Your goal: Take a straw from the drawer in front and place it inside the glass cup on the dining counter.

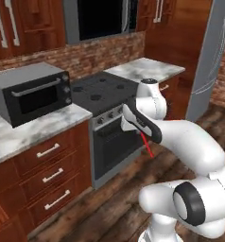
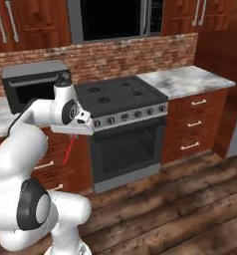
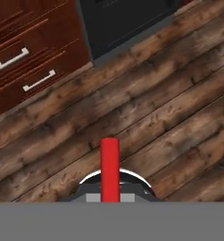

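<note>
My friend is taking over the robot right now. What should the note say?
Gripper: shut on the straw, which hangs down over the wood floor in front of the oven.
Done: straw is picked up.
Left: find the dining counter and the glass cup, then put the straw in the cup.
Nearby: closed drawers and a toaster oven on the worktop.
</note>
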Available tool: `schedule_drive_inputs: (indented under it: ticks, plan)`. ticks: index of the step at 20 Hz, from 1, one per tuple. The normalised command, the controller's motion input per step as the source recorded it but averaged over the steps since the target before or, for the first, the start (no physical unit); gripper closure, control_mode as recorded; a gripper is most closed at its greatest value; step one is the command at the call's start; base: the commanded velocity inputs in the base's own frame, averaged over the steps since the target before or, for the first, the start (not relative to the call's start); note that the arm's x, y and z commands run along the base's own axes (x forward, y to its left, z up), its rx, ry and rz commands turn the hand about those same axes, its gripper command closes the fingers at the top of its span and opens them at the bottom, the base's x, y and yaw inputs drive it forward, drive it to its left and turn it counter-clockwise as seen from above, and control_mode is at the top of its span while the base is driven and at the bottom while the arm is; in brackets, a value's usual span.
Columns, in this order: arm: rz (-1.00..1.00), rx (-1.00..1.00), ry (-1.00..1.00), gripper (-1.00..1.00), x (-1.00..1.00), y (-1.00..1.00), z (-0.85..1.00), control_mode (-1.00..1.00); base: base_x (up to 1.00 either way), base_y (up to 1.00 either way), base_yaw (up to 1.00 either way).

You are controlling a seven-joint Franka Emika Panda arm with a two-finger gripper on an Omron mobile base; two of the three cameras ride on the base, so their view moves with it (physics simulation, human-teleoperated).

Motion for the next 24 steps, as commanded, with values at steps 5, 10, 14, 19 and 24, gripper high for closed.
schedule_drive_inputs:
  ticks: [5,10,14,19,24]
  plan:
    - [0.0,0.0,0.0,1.0,0.0,0.0,0.0,1.0,-0.06,-0.01,-0.83]
    - [0.0,0.0,0.0,1.0,0.0,0.0,0.0,1.0,-0.02,-0.01,-0.81]
    - [0.0,0.0,0.0,1.0,0.0,0.0,0.0,1.0,-0.01,-0.03,-0.78]
    - [0.0,0.0,0.0,1.0,0.0,0.0,0.0,1.0,0.0,-0.03,-0.76]
    - [0.0,0.0,0.0,1.0,0.0,0.0,0.0,1.0,0.0,-0.01,-0.76]
